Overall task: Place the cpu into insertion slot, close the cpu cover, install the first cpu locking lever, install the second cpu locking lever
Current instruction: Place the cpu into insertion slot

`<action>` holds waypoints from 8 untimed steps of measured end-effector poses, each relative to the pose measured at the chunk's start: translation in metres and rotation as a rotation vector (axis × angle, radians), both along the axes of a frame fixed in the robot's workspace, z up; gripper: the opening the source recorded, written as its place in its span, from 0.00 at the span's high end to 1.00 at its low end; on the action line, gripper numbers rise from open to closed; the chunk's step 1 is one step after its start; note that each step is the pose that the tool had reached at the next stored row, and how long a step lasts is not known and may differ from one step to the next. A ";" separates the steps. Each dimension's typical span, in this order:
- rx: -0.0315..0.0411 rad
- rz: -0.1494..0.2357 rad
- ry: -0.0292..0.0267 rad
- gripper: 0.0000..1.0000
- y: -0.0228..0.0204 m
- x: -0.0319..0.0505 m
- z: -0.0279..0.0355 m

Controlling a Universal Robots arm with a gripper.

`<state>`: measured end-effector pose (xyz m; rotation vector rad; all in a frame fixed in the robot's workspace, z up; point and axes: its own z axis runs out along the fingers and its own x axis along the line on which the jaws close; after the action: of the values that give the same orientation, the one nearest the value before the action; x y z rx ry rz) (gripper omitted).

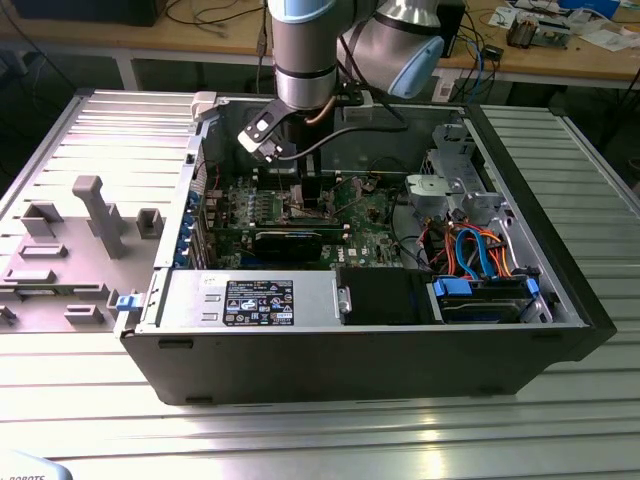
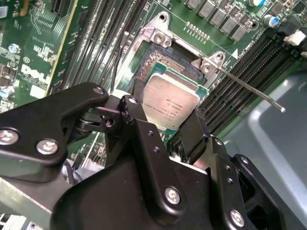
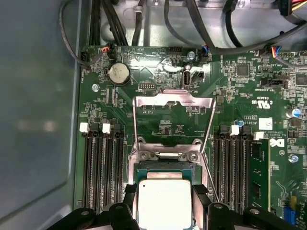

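Claw [image 2: 169,104] clenched on the cpu [image 2: 172,97] — insertion slot [image 2: 160,62] mostly hidden beneath.

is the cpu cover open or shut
Open: the thin silver-grey metal frame cover stands swung up off the square socket, with the silver-topped square cpu in the gripper uncovered.

Insertion slot [image 2: 165,60]: open from above, cpu cover [image 3: 172,101] raised clear at its hinge edge. Memory slots [image 3: 100,167] low on both sides. Locking lever [image 2: 249,88] juts out free past one corner. End effector [image 3: 164,191], clamped on cpu [image 3: 164,211], occupies the space directly above.
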<state>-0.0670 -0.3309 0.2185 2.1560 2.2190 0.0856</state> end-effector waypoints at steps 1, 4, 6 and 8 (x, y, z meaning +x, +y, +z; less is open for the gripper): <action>0.0000 -0.001 0.0000 0.46 0.0000 -0.0002 -0.0026; -0.0002 -0.007 0.0000 0.46 0.0000 -0.0004 -0.0075; -0.0002 -0.011 -0.0001 0.46 0.0000 -0.0004 -0.0107; -0.0003 -0.012 0.0000 0.46 -0.0001 -0.0004 -0.0135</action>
<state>-0.0675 -0.3310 0.2051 2.1694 2.2052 0.0848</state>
